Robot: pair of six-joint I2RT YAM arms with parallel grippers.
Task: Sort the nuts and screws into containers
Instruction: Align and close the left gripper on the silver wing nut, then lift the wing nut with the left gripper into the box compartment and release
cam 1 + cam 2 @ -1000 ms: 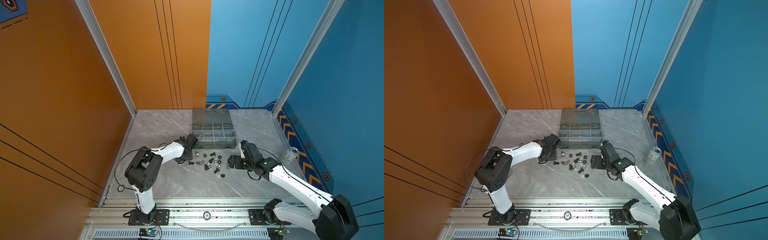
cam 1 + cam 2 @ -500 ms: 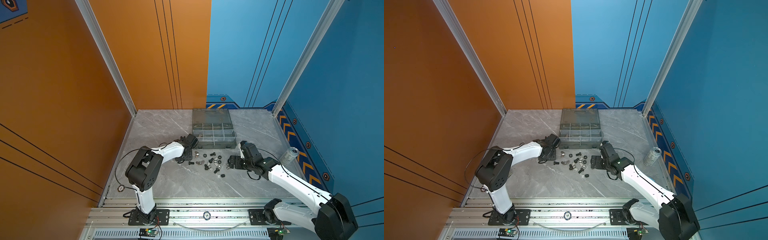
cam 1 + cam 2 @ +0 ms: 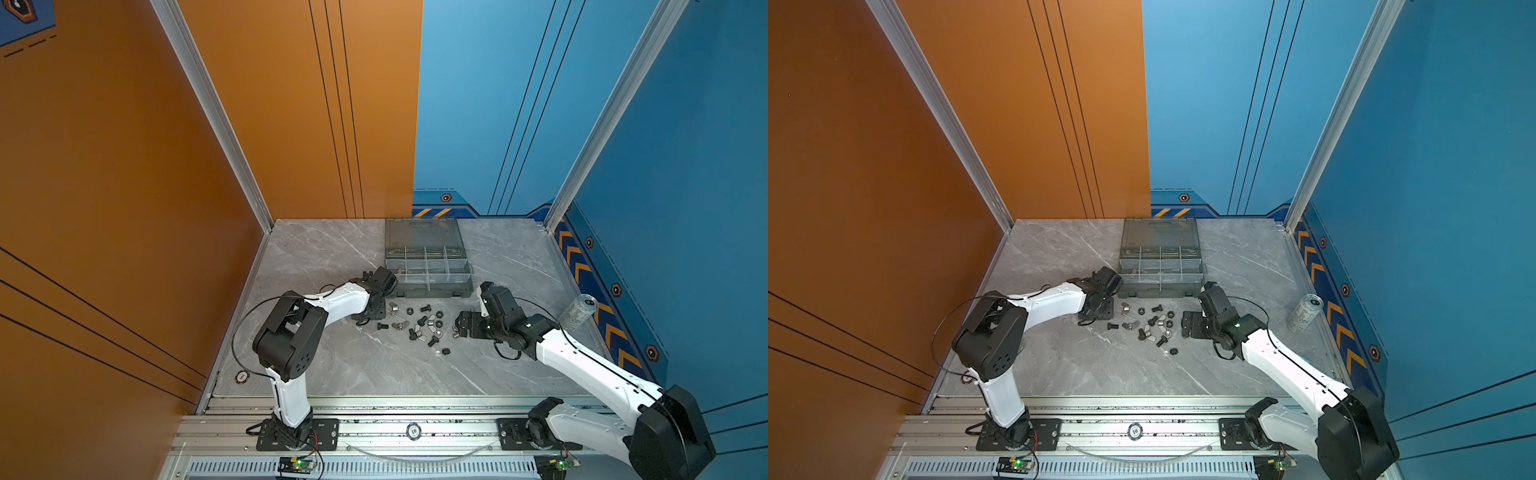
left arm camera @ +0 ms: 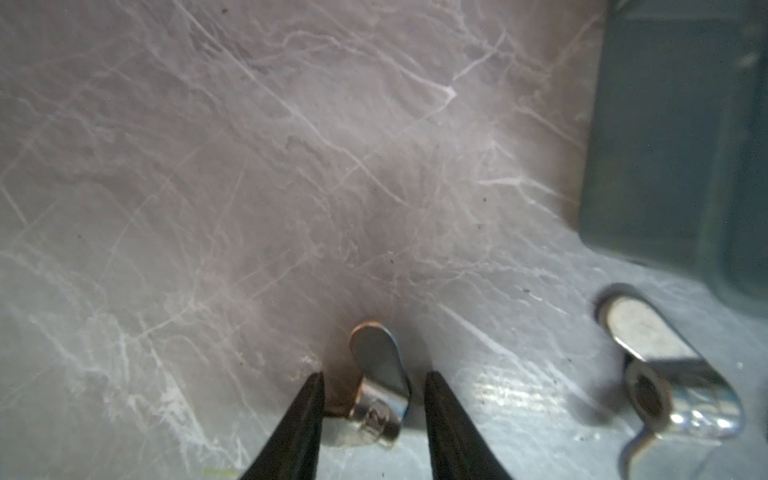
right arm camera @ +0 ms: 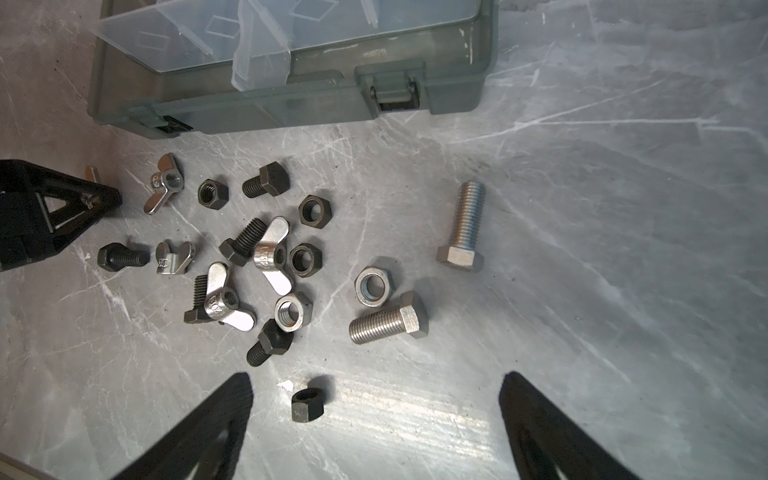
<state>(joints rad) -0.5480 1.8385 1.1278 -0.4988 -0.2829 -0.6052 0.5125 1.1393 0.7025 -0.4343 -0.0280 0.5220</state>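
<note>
Black and silver screws and nuts (image 3: 419,324) lie scattered in front of the grey organizer box (image 3: 428,293), whose containers stand open. My left gripper (image 4: 374,376) is down at the left end of the scatter. Its jaws flank a silver wing nut (image 4: 380,399) on the table, with narrow gaps on both sides. A second wing nut (image 4: 665,374) lies beside it. My right gripper (image 5: 376,378) hovers wide open at the right end. A black nut (image 5: 307,403) lies between its fingers, nearer one of them. Two silver screws (image 5: 463,226) (image 5: 386,322) lie just ahead.
A silver drink can (image 3: 577,311) stands by the right wall. A poker chip (image 3: 242,377) lies at the front left corner and another one (image 3: 412,431) on the front rail. The box lid (image 3: 422,232) lies open towards the back wall.
The left gripper's jaws have narrowed around the wing nut. Neither arm has visibly shifted, and the right gripper stays wide open.
</note>
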